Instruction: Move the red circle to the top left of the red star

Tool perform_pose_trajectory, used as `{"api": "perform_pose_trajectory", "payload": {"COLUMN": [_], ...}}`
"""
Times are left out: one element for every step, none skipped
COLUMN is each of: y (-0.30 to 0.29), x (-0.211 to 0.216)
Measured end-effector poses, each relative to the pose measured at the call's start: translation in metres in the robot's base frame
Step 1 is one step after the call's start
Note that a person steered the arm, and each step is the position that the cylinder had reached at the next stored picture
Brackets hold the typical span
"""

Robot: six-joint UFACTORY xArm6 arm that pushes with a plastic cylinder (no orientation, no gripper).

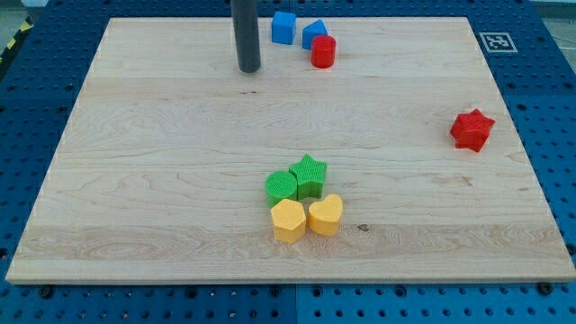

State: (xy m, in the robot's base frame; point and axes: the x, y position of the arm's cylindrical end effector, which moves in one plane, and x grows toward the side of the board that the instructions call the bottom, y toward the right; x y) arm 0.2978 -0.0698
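Note:
The red circle (323, 51) stands near the view's top, touching a blue triangle-like block (312, 33) just above and to its left. The red star (472, 130) lies far off at the view's right, lower than the circle. My tip (249, 67) rests on the board to the left of the red circle, about a block's width and more away, touching nothing.
A blue cube (283, 27) sits at the top beside the blue triangle-like block. A cluster sits at the lower middle: a green star (310, 175), a green block (282, 186), a yellow hexagon (288, 220) and a yellow heart (325, 215). The wooden board (135, 180) lies on a blue pegboard.

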Motion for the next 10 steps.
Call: {"api": "perform_pose_trajectory", "payload": {"y": [-0.008, 0.023, 0.042, 0.043, 0.048, 0.074, 0.093, 0.093, 0.115, 0.147], "x": [-0.033, -0.051, -0.051, -0.051, -0.051, -0.051, -0.04, -0.016, -0.008, -0.006]}}
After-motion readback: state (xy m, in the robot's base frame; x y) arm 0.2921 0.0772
